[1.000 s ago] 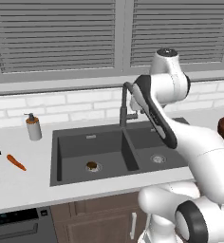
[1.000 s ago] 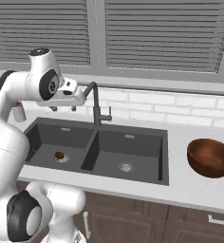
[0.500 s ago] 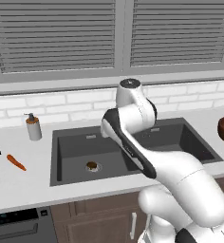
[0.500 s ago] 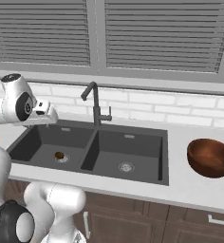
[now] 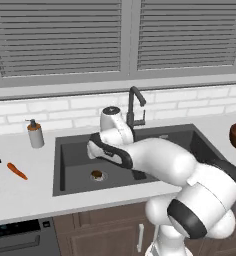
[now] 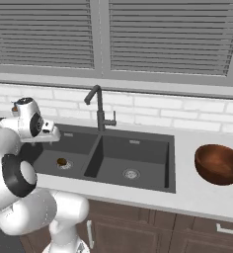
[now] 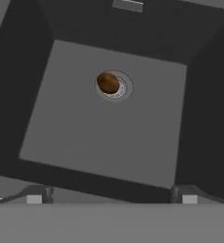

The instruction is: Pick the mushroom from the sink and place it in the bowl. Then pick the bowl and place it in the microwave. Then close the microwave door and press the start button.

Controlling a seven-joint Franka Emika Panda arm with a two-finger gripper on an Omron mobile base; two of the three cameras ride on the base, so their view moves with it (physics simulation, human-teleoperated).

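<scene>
Arm poised over the left basin, mushroom below

The sink [image 5: 70, 170] holds the mushroom [image 7: 107, 82] on its left drain [image 7: 121, 90]; the bowl [image 6: 218, 163] waits well apart on the counter. In the hand view the mushroom lies toward 12 o'clock from the gripper [image 7: 111, 195], whose fingertips [image 7: 34, 197] stand spread and empty, well above it.
</scene>
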